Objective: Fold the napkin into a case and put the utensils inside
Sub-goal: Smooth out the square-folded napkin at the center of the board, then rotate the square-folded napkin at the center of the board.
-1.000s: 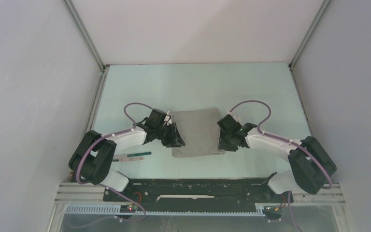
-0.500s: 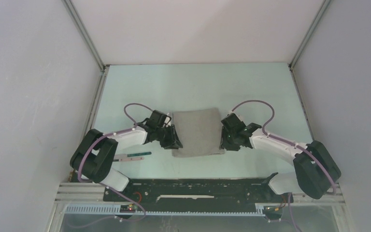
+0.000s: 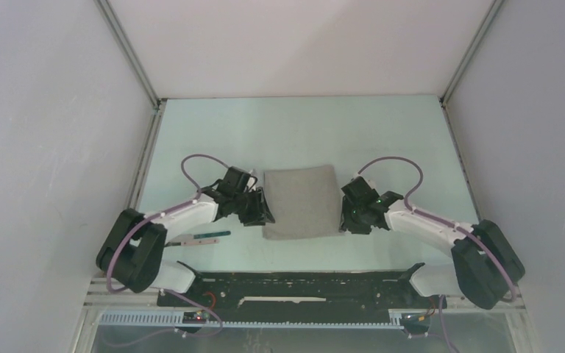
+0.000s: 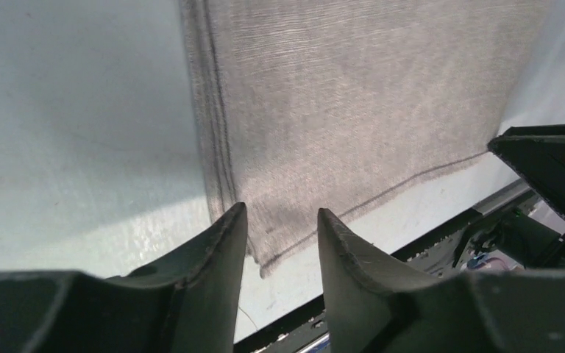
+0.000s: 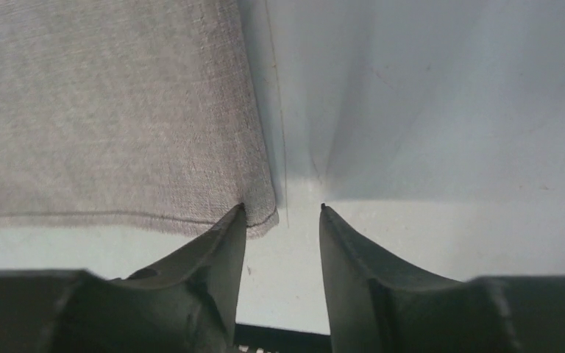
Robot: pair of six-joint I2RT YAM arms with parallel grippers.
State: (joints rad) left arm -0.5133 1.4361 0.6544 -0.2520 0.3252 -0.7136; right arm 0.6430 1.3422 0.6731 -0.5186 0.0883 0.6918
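The napkin (image 3: 300,201) lies folded flat mid-bench (image 3: 301,132). The left claw (image 4: 278,213), fingers apart, straddles its left edge by the near corner. The right claw (image 5: 279,208), also apart, sits at the near-right corner. A green-handled utensil (image 3: 204,237) lies well left.

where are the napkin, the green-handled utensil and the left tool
napkin (image 3: 301,200), top view, middle of the cloth
green-handled utensil (image 3: 213,234), top view, on its green handle
left tool (image 4: 280,215), left wrist view, midway between its fingertips
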